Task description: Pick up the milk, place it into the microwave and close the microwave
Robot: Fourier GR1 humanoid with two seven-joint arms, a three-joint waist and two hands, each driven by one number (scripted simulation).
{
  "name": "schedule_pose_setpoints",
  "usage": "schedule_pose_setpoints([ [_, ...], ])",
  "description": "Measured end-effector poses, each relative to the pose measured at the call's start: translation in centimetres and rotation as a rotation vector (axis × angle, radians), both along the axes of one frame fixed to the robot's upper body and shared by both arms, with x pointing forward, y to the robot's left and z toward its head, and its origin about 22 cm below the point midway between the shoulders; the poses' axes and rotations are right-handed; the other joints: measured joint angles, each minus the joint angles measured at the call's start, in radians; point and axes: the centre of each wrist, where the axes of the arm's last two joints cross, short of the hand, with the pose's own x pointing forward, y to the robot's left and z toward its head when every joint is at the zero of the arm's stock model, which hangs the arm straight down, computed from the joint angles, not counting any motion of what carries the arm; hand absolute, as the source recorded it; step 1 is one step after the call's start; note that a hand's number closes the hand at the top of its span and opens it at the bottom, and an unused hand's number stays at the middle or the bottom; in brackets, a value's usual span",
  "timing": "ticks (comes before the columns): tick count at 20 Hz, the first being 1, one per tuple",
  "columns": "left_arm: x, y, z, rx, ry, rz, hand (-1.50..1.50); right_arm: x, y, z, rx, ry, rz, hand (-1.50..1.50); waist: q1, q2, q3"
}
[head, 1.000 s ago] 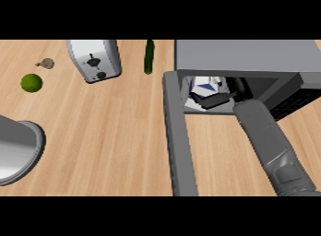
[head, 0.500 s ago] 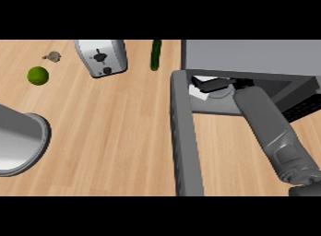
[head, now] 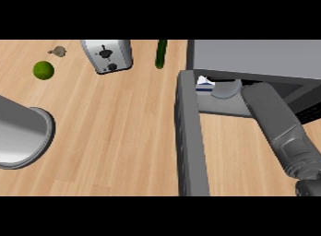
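White-and-blue milk carton (head: pixel 203 84) is sitting just inside the grey box microwave (head: pixel 258 57). My right hand (head: pixel 224 83), all but hidden under its roof, is lying against the carton, and I cannot tell its hold. I am judging placement nearly done, with withdrawing and closing the open grey door (head: pixel 190 138) left.

The right forearm (head: pixel 279 124) reaches into the microwave (head: pixel 258 57), so the right robot hand is hidden inside. The milk carton (head: pixel 205 83) stands in the microwave, just left of where the robot hand goes in. The open microwave door (head: pixel 190 138) juts forward over the surface (head: pixel 122 138), left of the forearm. Further left of the robot hand, at the back, lie a cucumber (head: pixel 161 54), then a toaster (head: pixel 107 55), then a lime (head: pixel 43 70), with a small item (head: pixel 57 50) behind the lime. A large cylinder (head: pixel 13 133) sits far left, nearer the front.
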Motion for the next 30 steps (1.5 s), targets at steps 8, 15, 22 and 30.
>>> schedule_pose_setpoints([
  [8,1.4,0.2,-0.3,0.024,-0.004,-0.057,-1.50,-0.1,-0.4,-0.3,-0.037,0.026,0.025,-1.50,0.009,0.000,0.000],
  [15,2.3,-1.1,-0.6,0.016,-0.001,-0.104,-1.50,-0.2,0.2,-0.7,0.053,0.046,0.121,-1.50,-0.002,-0.008,0.000],
  [22,2.8,-2.2,-0.3,0.005,0.001,-0.146,-1.50,-0.9,0.4,-2.2,0.183,0.051,0.218,-1.50,-0.020,-0.017,-0.001],
  [30,4.1,-4.6,-0.4,0.017,0.000,-0.201,-1.50,-2.7,-0.1,-5.2,0.297,0.089,0.321,-1.50,-0.061,-0.035,-0.003],
])
